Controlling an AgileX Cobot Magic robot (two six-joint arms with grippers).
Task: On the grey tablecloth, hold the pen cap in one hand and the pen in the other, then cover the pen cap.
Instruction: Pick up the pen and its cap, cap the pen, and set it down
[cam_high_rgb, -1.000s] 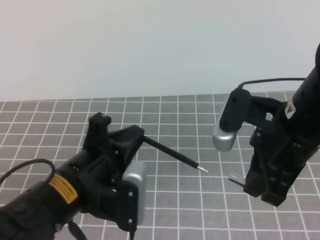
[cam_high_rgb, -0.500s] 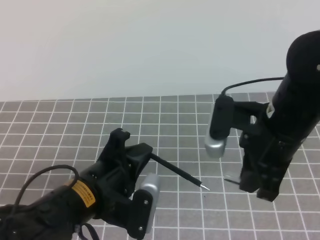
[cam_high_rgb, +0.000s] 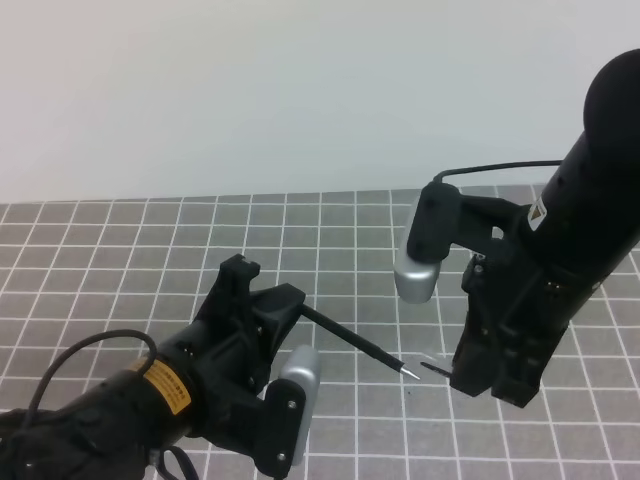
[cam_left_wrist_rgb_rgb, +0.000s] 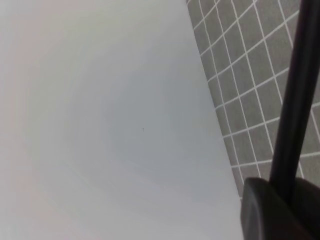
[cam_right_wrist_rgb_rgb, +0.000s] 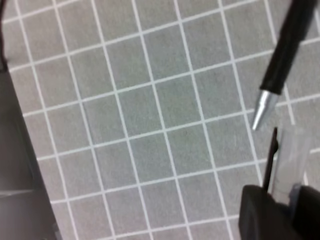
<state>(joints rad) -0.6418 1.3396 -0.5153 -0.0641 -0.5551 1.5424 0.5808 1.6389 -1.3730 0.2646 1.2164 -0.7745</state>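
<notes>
With the pen (cam_high_rgb: 352, 339) clamped tight in the left fingers (cam_high_rgb: 262, 315) and raised over the middle of the grey tablecloth (cam_high_rgb: 330, 240), tip aimed right, and the pen cap (cam_right_wrist_rgb_rgb: 289, 150) pinched in the part-open right fingers (cam_right_wrist_rgb_rgb: 272, 205), mouth just beside that tip: line up both axes first, close the gap slowly, push straight on without twisting. Slight offset now, likely to jam or skid past.

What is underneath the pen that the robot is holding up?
Only the grey tablecloth lies under the pen; its silver tip hangs above bare grid squares. Its rear end is hidden inside the left gripper.
</notes>
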